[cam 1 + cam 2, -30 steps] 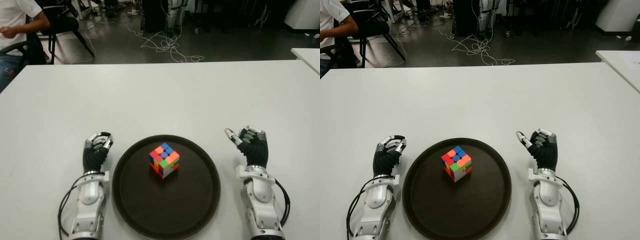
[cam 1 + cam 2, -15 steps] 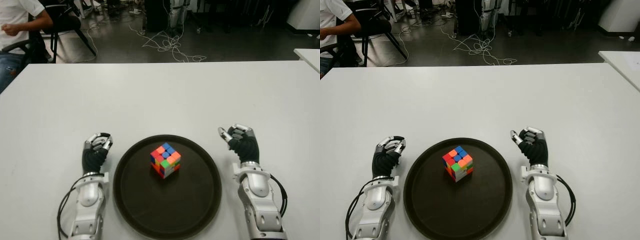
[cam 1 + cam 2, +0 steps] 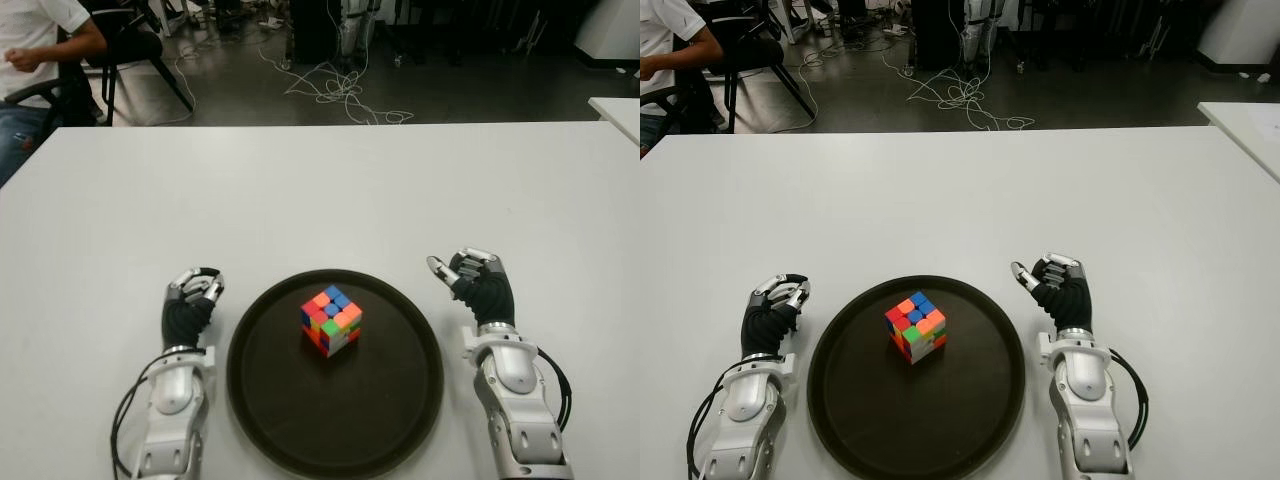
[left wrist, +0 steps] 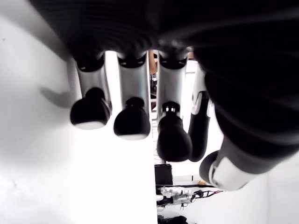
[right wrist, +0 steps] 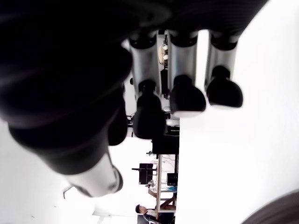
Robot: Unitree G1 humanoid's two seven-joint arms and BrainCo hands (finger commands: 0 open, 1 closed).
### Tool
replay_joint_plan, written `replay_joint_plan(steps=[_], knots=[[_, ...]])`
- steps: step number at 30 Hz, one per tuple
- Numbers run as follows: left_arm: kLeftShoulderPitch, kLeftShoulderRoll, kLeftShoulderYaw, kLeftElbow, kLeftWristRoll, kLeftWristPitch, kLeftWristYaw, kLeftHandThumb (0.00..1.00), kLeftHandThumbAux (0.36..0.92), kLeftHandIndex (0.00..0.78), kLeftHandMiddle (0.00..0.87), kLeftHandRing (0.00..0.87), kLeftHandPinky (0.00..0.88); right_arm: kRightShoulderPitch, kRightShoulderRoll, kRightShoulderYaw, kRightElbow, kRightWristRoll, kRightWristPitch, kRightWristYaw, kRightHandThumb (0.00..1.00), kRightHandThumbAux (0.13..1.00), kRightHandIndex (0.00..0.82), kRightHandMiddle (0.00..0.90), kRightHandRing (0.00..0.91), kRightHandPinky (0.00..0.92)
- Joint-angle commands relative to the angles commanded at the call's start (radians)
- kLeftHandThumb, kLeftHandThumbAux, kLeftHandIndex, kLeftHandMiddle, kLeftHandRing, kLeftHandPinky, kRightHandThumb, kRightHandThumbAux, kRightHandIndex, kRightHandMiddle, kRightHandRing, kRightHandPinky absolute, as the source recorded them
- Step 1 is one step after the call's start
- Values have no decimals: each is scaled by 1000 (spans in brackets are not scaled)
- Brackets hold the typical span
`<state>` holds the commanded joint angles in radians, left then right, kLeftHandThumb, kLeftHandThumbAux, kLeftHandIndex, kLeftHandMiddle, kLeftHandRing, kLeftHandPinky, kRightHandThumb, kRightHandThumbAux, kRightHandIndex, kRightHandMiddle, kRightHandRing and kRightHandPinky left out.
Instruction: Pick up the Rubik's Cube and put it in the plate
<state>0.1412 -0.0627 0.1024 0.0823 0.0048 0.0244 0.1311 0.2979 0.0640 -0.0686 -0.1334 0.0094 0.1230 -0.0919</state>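
Note:
The Rubik's Cube [image 3: 330, 319] stands with one corner toward me inside the dark round plate [image 3: 262, 420], a little behind its middle. No hand touches it. My left hand [image 3: 192, 298] shows on the white table just off the plate's left rim, its fingers [image 4: 132, 122] loosely bent and holding nothing. My right hand [image 3: 470, 278] shows close to the plate's right rim, thumb pointing toward the plate, fingers [image 5: 187, 98] relaxed with nothing in them.
The white table [image 3: 300, 190] stretches wide behind the plate. Past its far edge are a seated person [image 3: 30, 45] at the left, chairs, and loose cables [image 3: 340, 90] on the floor. A second table's corner [image 3: 618, 108] shows at the right.
My right hand has shifted left, ending nearer the plate's right rim. The cube, the plate and my left hand have stayed put.

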Motion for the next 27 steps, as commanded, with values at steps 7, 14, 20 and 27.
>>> replay_joint_plan(steps=[7, 14, 20, 27], knots=[[10, -4, 3, -24, 1, 25, 4, 710, 705, 444, 808, 831, 830, 10, 27, -17, -65, 49, 98, -9, 316, 861, 713, 811, 830, 833], [17, -10, 5, -48, -1, 57, 11, 710, 705, 444, 811, 833, 832, 13, 44, -23, -91, 49, 131, -43, 319, 860, 708, 805, 826, 825], [29, -17, 2, -79, 6, 93, 21, 710, 705, 443, 808, 830, 832, 15, 62, -34, -106, 31, 159, -59, 313, 851, 701, 801, 825, 824], [43, -24, 6, -105, 3, 111, 28, 712, 704, 443, 807, 830, 834, 37, 77, -41, -123, 37, 143, -56, 322, 849, 685, 796, 821, 815]])
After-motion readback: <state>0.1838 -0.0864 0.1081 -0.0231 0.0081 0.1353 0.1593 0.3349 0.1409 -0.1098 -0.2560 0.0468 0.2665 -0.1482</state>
